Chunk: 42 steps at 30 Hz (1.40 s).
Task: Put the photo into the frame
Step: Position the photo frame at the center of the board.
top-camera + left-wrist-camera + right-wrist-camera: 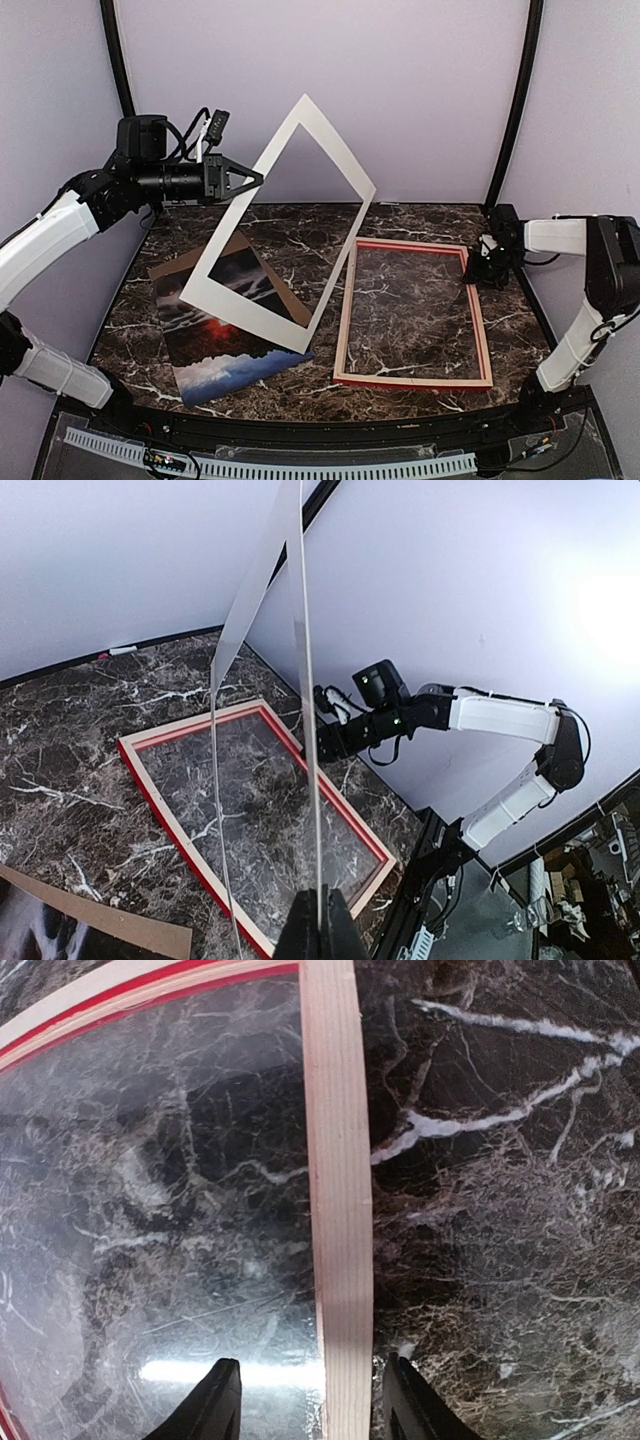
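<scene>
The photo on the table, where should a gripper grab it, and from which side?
Probably its near right corner, coming in low from the frame side. The photo lies flat and thin; its far part sits on the brown backing board, beneath the tilted mat that the left gripper holds, so that corner is freest.

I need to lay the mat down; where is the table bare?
Bare marble runs along the far edge behind the frame and backing board, and in a strip before the frame. Crowded: the left, under the photo, and the gap between photo and frame, where the mat hangs from the left gripper.
</scene>
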{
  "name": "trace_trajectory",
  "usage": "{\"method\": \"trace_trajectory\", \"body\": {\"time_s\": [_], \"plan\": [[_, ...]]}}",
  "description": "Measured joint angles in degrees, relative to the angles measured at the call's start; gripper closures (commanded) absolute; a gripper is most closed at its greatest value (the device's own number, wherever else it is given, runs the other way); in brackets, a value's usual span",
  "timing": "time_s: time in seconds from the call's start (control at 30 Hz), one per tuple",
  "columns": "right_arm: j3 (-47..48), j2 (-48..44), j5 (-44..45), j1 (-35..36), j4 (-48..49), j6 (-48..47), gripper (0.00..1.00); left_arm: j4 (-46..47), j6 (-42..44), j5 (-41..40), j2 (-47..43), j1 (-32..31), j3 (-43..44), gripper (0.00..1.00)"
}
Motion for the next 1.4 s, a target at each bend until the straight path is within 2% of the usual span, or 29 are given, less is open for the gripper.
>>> {"method": "trace_trajectory", "body": {"time_s": [0.17, 0.43, 0.73, 0.83, 0.93, 0.97, 1.03, 1.13, 1.4], "plan": [[-1.2, 2.1, 0.0, 0.0, 1.2, 0.0, 0.57, 1.8, -1.7, -1.5, -0.6, 0.0, 0.0, 1.0], [-2.4, 2.6, -0.5, 0.0, 3.1, 0.1, 0.76, 3.7, -3.7, -3.3, -1.1, 0.0, 0.0, 1.0], [-4.2, 2.6, -2.3, 2.3, 5.7, 0.8, 0.78, 13.0, -11.5, -4.8, -2.4, 0.0, -6.6, 1.0], [-4.8, 2.4, -3.0, 4.4, 6.8, 2.0, 0.73, 17.8, -16.2, -4.9, -2.4, -0.2, -9.8, 1.0], [-5.4, 2.4, -4.3, 6.4, 8.2, 3.5, 0.62, 22.9, -21.2, -5.0, -1.7, -0.7, -12.3, 1.0], [-5.6, 2.4, -5.0, 6.8, 8.6, 3.9, 0.56, 24.7, -22.8, -5.0, -1.2, -1.1, -12.7, 1.0], [-5.6, 2.3, -5.6, 7.3, 9.0, 4.5, 0.5, 28.1, -25.6, -5.2, 0.2, -2.3, -13.2, 1.0], [-5.5, 1.3, -5.4, 7.3, 8.7, 4.9, 0.45, 33.2, -29.3, -5.5, 2.8, -4.3, -13.2, 1.0], [-2.4, -2.1, -3.0, 3.4, 6.0, 4.0, 0.41, 44.8, -38.6, -5.0, 14.1, -9.9, -12.3, 1.0]]}}
